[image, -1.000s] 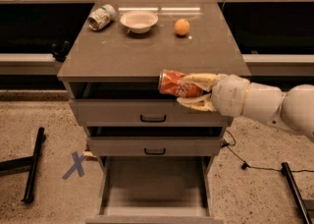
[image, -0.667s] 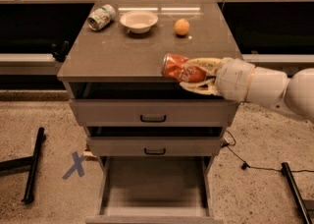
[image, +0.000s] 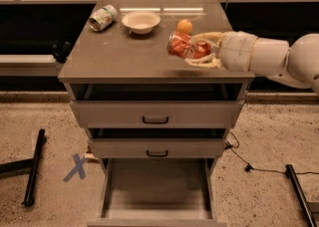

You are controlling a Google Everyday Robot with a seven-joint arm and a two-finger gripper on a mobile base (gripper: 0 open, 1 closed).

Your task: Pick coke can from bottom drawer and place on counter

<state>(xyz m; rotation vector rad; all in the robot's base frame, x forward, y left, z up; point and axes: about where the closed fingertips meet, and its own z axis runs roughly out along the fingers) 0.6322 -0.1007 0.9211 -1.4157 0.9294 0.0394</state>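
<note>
One end effector (image: 194,51) clasps the coke can (image: 180,46) sideways above the counter (image: 114,54), bottom drawer (image: 157,186) open.

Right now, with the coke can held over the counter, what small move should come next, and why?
Probably lower the hand straight down. It is shut on the coke can, held on its side just above the counter, with its shadow on bare top below. The orange and bowl sit further back, so that spot looks free.
</note>
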